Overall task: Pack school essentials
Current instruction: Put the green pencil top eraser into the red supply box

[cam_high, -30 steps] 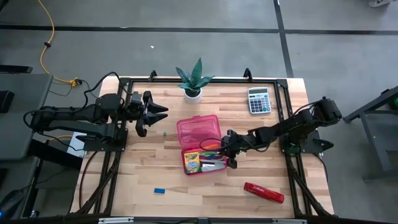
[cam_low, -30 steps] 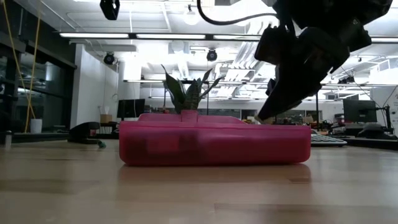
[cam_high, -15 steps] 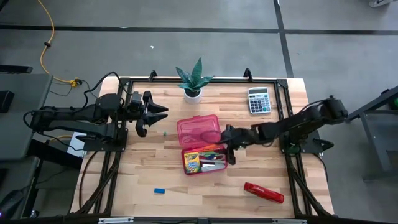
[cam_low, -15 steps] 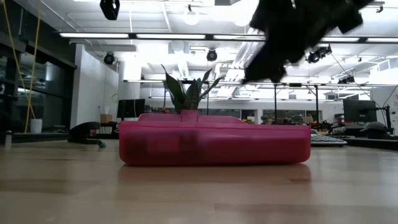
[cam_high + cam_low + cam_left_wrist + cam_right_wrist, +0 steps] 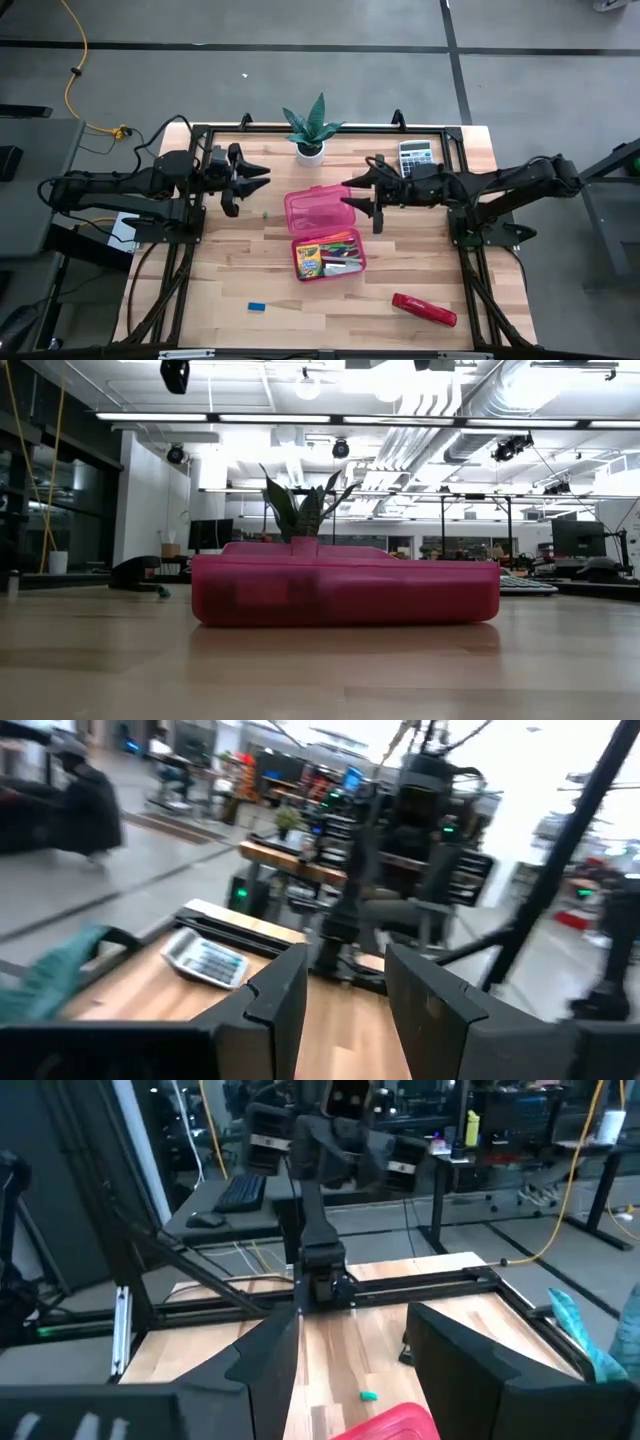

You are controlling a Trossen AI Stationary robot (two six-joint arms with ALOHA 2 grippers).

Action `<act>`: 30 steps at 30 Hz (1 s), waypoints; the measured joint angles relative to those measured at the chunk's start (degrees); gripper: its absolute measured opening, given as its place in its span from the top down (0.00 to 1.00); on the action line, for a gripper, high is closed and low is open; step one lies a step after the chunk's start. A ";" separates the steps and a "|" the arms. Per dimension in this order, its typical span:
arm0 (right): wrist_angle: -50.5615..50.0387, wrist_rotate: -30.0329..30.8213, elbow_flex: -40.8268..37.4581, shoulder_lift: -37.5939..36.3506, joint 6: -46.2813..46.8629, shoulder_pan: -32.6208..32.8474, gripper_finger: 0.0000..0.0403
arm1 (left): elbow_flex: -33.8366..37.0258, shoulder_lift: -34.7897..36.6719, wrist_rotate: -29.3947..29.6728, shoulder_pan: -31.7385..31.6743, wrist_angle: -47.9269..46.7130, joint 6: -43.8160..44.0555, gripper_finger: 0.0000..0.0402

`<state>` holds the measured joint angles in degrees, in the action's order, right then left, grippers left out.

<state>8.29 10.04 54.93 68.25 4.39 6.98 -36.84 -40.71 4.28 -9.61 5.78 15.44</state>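
Observation:
A pink pencil case lies open mid-table, its lid (image 5: 320,208) toward the far edge and its tray (image 5: 358,262) toward the near edge. The tray holds a crayon box (image 5: 308,261) and other stationery (image 5: 341,250). The case (image 5: 345,590) shows as a low pink block in the low view. A small blue eraser (image 5: 257,306) lies on the table near the front edge. A tiny green piece (image 5: 264,213) (image 5: 369,1396) lies left of the lid. My right gripper (image 5: 350,194) (image 5: 345,1350) hovers open and level over the lid's right edge. My left gripper (image 5: 256,180) (image 5: 345,1000) waits open, raised at the table's left.
A potted plant (image 5: 310,130) stands at the far edge behind the case. A grey calculator (image 5: 416,152) (image 5: 205,960) lies at the far right, partly under my right arm. A red stapler (image 5: 424,309) lies near the front right. Black frame rails (image 5: 190,230) border the table.
My right gripper has risen from over the case's tray and gone toward the far edge. It has tipped from pointing down to level and has left the low view. The case and its contents have stayed where they were.

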 joint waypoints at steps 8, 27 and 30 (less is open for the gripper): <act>-0.35 -0.03 0.18 0.04 -0.75 0.00 0.55 | 0.00 -0.64 4.41 2.08 0.15 -9.19 0.69; -4.47 1.97 0.18 0.07 1.10 0.00 0.55 | 0.02 -1.18 5.00 5.68 5.22 -12.12 0.69; -4.46 1.97 0.18 0.07 1.10 0.00 0.55 | 0.02 -1.18 5.41 5.68 5.21 -11.52 0.69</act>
<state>3.84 12.01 55.11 68.31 5.50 6.98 -36.82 -41.89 9.68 -3.92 10.99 3.93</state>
